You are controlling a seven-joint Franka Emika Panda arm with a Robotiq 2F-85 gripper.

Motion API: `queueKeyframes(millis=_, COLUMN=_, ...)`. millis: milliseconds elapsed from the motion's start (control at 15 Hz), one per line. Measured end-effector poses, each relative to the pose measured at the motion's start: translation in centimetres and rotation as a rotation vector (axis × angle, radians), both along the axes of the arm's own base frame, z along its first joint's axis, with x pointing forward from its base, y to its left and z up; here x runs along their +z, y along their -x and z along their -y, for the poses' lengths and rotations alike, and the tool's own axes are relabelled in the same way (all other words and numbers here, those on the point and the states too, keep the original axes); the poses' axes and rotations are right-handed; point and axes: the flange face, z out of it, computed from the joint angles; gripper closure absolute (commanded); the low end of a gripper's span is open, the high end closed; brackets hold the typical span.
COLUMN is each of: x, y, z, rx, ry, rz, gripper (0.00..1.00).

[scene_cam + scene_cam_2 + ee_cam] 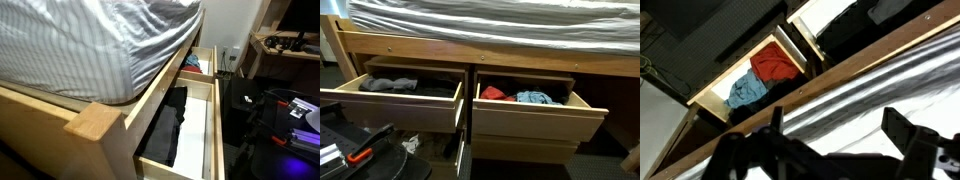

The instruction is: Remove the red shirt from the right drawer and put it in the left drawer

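The red shirt (495, 94) lies at the left end of the right drawer (535, 118), next to a light blue cloth (533, 98). The wrist view shows the red shirt (775, 65) beside the blue cloth (747, 90). In an exterior view only a bit of the shirt (190, 66) shows in the far drawer. The left drawer (390, 108) stands open with dark clothes (405, 85) in it. My gripper (838, 130) is open and empty, above the striped bed sheet and well away from the drawers. It does not show in either exterior view.
A mattress with a grey striped sheet (490, 20) lies on the wooden bed frame (470, 48) over both drawers. The near open drawer holds black clothes (170, 125). A desk with equipment (285, 45) stands at the back. Dark gear (360, 150) sits on the floor.
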Motion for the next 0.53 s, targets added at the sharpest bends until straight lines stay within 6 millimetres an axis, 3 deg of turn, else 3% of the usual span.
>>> queueKeyframes(millis=133, x=-3.2, y=-1.4, z=1.7, rx=0.028, ry=-0.075, rz=-0.064, gripper=0.0)
queueKeyframes(millis=400, x=-12.5, y=-3.1, z=8.3, rx=0.07, ry=-0.279, rz=-0.203, gripper=0.0)
queueKeyframes(millis=533, x=-16.2, y=-3.5, z=10.8, rx=0.078, ry=-0.379, rz=-0.265, gripper=0.0)
